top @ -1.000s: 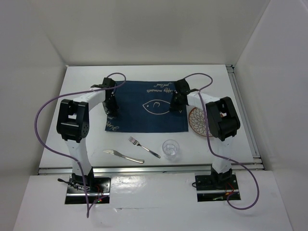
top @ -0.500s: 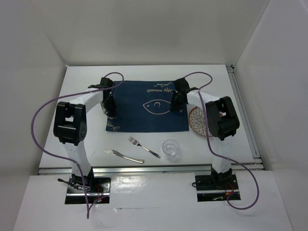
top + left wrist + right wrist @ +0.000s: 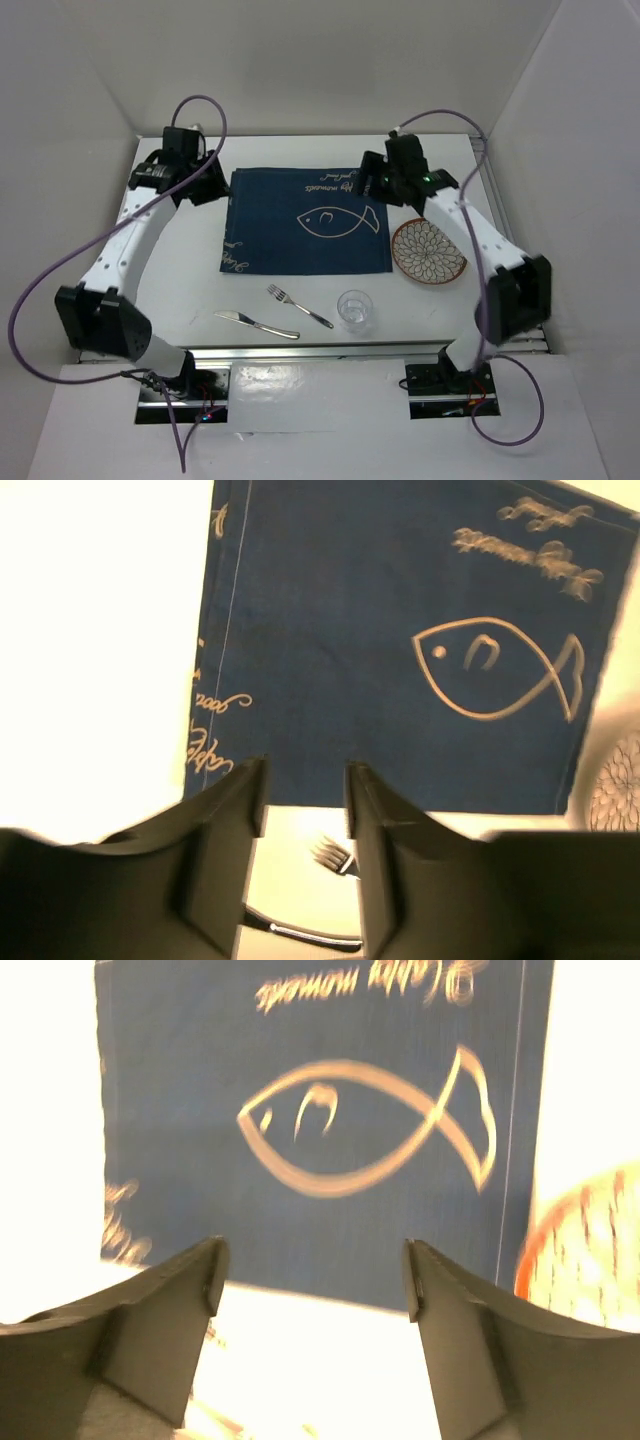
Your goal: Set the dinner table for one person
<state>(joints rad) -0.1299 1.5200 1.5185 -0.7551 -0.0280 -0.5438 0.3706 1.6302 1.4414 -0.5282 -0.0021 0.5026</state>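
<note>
White panels close the workspace on three sides, and the white matte table (image 3: 400, 315) fills the floor of it, wide and bare around the edges, with a metal rail along its near and right sides. A navy placemat (image 3: 305, 220) with a fish outline lies flat and square at the middle of the table.

The left tool (image 3: 305, 805) hangs over the mat's far-left corner, its jaws a narrow gap apart with nothing between them. The right tool (image 3: 312, 1280) hangs over the far-right corner, jaws spread wide and also empty.

We judge the mat is placed and the dishes come next. The patterned plate (image 3: 428, 252) sits just beside the mat's right edge; we cannot tell whether they touch. It is nearest the right arm, so we would take it with that one. Because it lies flat, we should come in low at the rim on the side away from the mat, pinch the lip, and lift it clear before carrying it over, so the cloth does not drag or wrinkle.

The fork (image 3: 298, 305), knife (image 3: 256, 324) and glass (image 3: 355, 309) wait near the front edge, apart from one another. The glass stands close to the fork's handle, so we should mind it when reaching there.
</note>
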